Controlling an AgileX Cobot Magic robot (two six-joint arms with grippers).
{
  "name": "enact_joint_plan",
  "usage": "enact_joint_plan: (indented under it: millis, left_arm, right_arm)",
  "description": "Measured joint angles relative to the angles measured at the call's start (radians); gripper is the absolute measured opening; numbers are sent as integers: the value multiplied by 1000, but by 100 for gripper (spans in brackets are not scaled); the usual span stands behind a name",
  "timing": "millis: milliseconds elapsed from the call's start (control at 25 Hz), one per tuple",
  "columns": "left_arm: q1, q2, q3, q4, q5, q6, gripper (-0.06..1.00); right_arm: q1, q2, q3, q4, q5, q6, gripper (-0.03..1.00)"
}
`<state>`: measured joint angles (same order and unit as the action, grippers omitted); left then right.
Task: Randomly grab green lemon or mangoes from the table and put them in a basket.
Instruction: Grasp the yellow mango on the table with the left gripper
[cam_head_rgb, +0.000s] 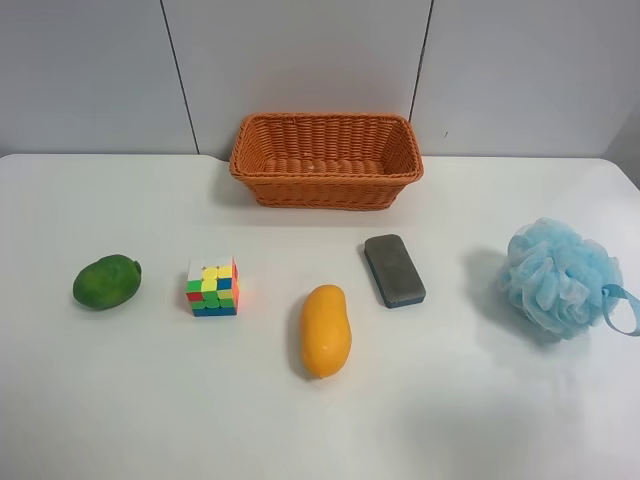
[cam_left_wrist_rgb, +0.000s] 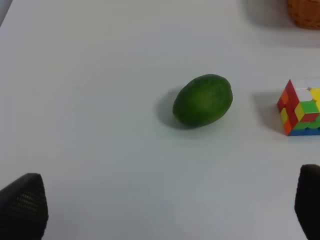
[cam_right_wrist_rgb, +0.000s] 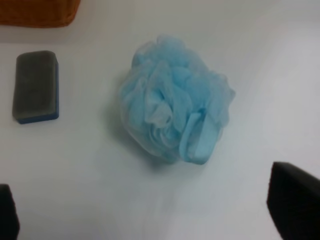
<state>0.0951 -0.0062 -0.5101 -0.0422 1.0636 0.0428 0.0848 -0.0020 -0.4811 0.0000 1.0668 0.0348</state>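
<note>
Left wrist view: left end effector (cam_left_wrist_rgb: 165, 205), fingers spread wide, holding nothing. The green lemon (cam_left_wrist_rgb: 202, 100) lies on the white worktop (cam_left_wrist_rgb: 90, 125) ahead of it, well apart, with the puzzle cube (cam_left_wrist_rgb: 300, 107) ahead of one finger.

Right wrist view: right end effector (cam_right_wrist_rgb: 150, 207), spread, empty. The blue bath pouf (cam_right_wrist_rgb: 172, 117) is straight ahead, with the grey block (cam_right_wrist_rgb: 36, 86) and the basket (cam_right_wrist_rgb: 37, 12) farther ahead to one side.

Exterior high view: mango (cam_head_rgb: 325, 330) on the worktop between cube and block; its place relative to either end effector cannot be told.

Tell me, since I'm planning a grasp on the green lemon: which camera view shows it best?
The left wrist view: the green lemon sits large and near centre, its whole outline uncovered. The exterior high view shows it whole but small, toward that view's left edge. The right wrist view does not show it.
</note>
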Motion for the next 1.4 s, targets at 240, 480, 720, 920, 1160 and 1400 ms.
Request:
enact_joint_plan:
  millis: [240, 480, 720, 920, 1160, 1400]
  left_arm:
    - [0, 0, 0, 0, 0, 0, 99]
    - [0, 0, 0, 0, 0, 0, 99]
    - [0, 0, 0, 0, 0, 0, 99]
    - [0, 0, 0, 0, 0, 0, 99]
    - [0, 3, -4, 0, 2, 0, 99]
    - [0, 179, -138, -1, 13, 0, 99]
  right_arm:
    - [0, 0, 0, 0, 0, 0, 99]
    - [0, 0, 0, 0, 0, 0, 99]
    - [0, 0, 0, 0, 0, 0, 99]
    - [0, 0, 0, 0, 0, 0, 99]
    - [0, 0, 0, 0, 0, 0, 99]
    - [0, 0, 0, 0, 0, 0, 99]
